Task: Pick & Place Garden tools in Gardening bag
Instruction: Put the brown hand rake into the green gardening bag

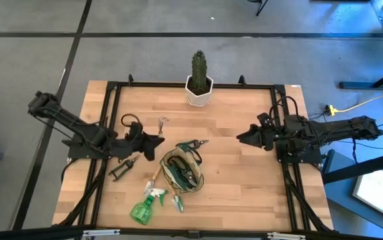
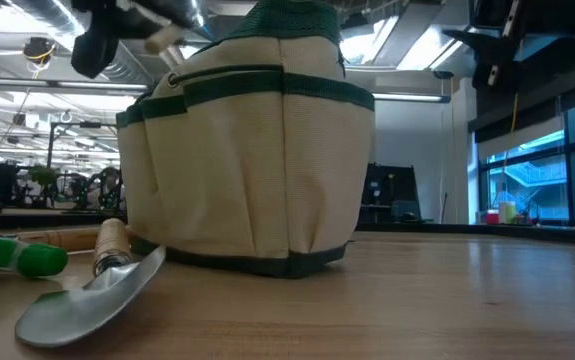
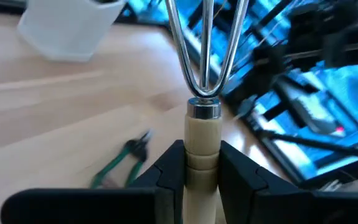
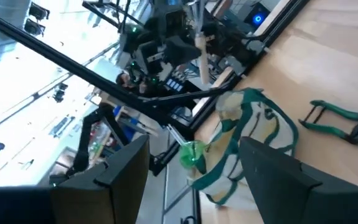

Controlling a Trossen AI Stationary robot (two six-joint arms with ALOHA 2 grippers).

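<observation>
Aloft, fork [image 3: 202, 124] in left pincer [image 3: 202, 165] (beside bag [image 1: 183, 172])

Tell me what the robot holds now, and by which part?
The left gripper holds a garden fork, fingers on its wooden handle below the metal collar. The right gripper holds nothing.

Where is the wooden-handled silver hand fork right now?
The wooden-handled silver hand fork is clamped in the left gripper, held above the table's left half in the high view, just left of the olive-and-tan fabric gardening bag.
</observation>
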